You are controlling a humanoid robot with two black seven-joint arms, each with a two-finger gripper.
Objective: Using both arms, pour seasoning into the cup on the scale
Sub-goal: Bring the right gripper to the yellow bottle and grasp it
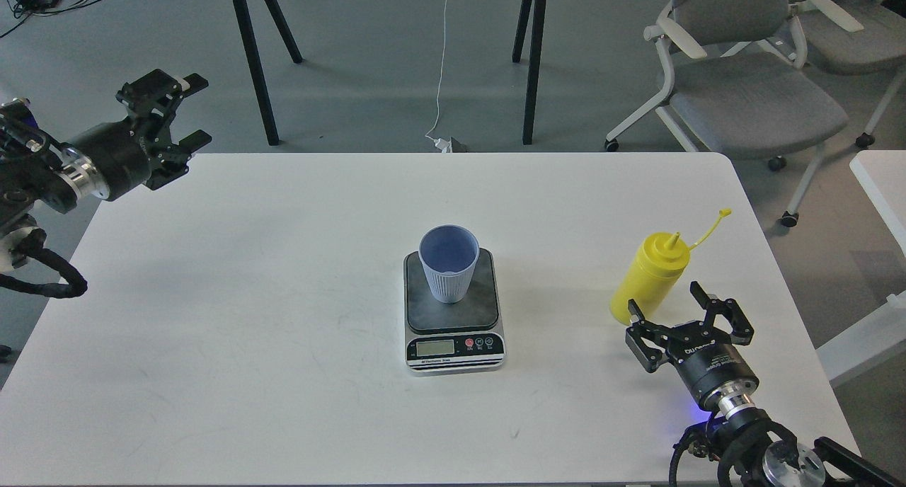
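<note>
On the dark-plated kitchen scale (453, 310) the ribbed blue-grey cup (448, 263) stood unfilled; right of it, my wide-open right hand (688, 306) flanked the ungrasped yellow squeeze bottle (650, 277); my left hand (180, 112) gaped empty, far left.

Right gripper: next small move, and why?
Probably ease the right gripper forward so its open fingers straddle the seasoning bottle, then close. The bottle stands upright just beyond the fingertips, ungrasped; the cup already sits on the scale.

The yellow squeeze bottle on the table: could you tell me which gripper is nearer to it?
Right. The right gripper sits open just in front of the yellow squeeze bottle, fingers not yet around it. The left gripper hovers open off the table's far left corner.
</note>
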